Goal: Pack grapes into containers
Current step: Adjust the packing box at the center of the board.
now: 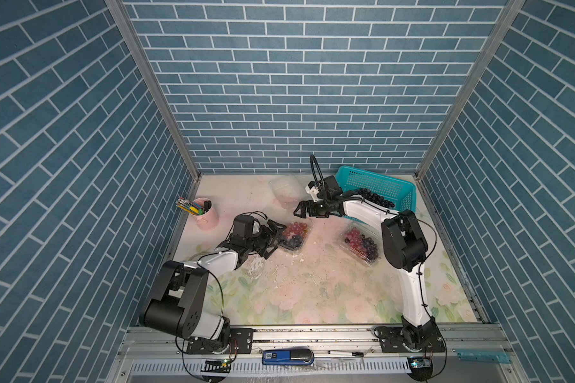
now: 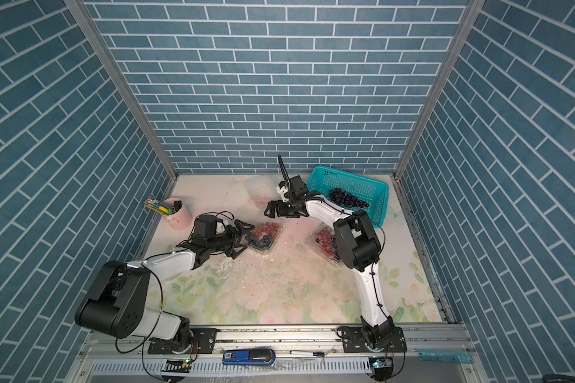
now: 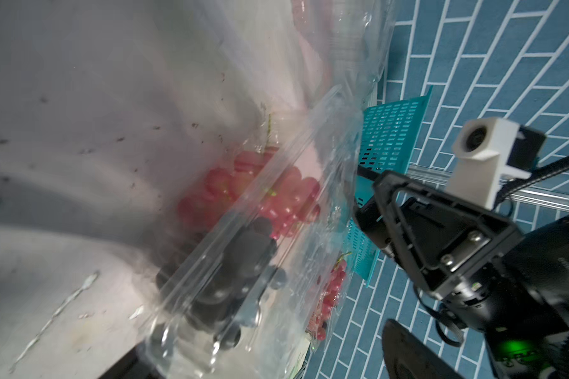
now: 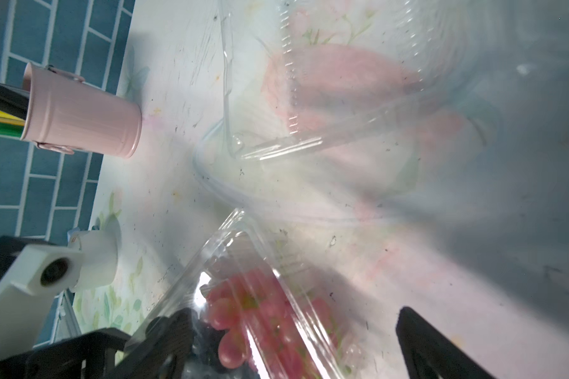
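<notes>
Tabletop [image 1: 312, 291]: floral print, enclosed by blue brick-pattern walls, in both top views.
centre container [image 1: 294, 251]: mid-frame, holds red and dark grapes [image 1: 294, 232].
right-hand container [image 1: 367, 262]: right of centre, beside the right arm, holds red and purple fruit.
empty container [image 1: 284, 194]: clear, toward the back wall.
basket [image 1: 379, 184]: teal, upper right of the tabletop, holds one dark bunch [image 1: 377, 199].
left gripper [image 1: 273, 242]: jaws spread wide, holding nothing, just beside the centre container's left edge; contact cannot be told.
right gripper [image 1: 298, 210]: jaws spread, holding nothing, between the empty container and the centre container.
pen cup [image 1: 208, 215]: pink, left edge.

A teal basket [image 1: 379, 185] and pink pen cup [image 1: 210, 217] stand well apart.
</notes>
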Robot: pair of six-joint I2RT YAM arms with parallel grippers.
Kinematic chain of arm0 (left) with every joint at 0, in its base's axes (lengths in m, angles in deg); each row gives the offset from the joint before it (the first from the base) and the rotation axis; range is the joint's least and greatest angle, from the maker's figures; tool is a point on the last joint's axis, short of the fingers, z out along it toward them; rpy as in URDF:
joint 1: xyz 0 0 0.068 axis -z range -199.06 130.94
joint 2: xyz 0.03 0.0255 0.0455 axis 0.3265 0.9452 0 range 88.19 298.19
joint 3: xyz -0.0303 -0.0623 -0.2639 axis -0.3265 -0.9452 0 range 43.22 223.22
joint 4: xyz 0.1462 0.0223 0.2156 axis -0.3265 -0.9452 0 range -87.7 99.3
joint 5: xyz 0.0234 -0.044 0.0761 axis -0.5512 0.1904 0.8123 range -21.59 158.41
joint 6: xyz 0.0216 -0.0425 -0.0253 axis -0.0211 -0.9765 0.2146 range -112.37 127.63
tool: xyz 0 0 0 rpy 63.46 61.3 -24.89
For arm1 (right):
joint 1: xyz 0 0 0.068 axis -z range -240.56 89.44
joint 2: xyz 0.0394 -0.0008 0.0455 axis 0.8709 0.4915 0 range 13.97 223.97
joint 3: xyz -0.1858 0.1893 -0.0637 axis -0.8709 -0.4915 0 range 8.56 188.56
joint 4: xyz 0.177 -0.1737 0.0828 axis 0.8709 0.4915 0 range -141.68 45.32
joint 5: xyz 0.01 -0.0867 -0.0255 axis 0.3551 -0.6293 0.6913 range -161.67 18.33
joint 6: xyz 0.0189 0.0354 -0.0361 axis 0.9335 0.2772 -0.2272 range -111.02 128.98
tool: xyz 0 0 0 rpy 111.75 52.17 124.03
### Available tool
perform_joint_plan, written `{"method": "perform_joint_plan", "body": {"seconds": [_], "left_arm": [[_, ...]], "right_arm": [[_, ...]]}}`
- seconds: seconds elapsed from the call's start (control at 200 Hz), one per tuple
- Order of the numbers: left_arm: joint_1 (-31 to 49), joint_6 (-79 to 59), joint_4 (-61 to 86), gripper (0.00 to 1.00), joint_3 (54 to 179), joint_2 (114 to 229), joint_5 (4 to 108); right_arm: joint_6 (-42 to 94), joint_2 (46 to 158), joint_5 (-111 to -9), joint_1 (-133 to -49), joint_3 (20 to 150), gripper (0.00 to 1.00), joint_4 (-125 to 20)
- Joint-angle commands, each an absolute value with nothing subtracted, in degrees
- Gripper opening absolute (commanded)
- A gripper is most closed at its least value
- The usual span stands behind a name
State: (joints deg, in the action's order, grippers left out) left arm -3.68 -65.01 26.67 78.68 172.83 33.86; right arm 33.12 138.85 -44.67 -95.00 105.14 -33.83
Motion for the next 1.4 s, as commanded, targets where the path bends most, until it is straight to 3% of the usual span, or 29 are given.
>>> {"method": "perform_joint_plan", "body": {"seconds": [0.0,0.38,0.68,0.88,1.145,1.395], "left_arm": [[-3.51,-65.51,31.3,1.0,82.01,175.77,34.15],[-5.13,-60.85,27.09,1.0,90.94,184.35,33.1],[-8.27,-53.66,17.9,0.99,103.15,192.39,29.76],[-10.99,-45.28,5.83,1.0,107.54,191.9,29.12],[-16.61,-42.44,3.62,1.0,97.58,180.88,27.73],[-16.11,-54.81,23.23,0.92,78.31,170.49,21.16]], "right_arm": [[34.97,135.97,-40.27,-94.93,101.27,0.99,-37.89],[40.49,126.85,-41.78,-94.93,87.26,0.99,-45.83],[47.85,120.4,-43.9,-96.81,76.34,0.99,-53.58],[50.38,116.07,-47.31,-97.7,72.0,0.99,-53.17],[48.35,113.23,-50.06,-95.26,72.16,0.99,-47.43],[45.44,118.64,-49.42,-93.98,80.06,0.99,-44.9]]}}
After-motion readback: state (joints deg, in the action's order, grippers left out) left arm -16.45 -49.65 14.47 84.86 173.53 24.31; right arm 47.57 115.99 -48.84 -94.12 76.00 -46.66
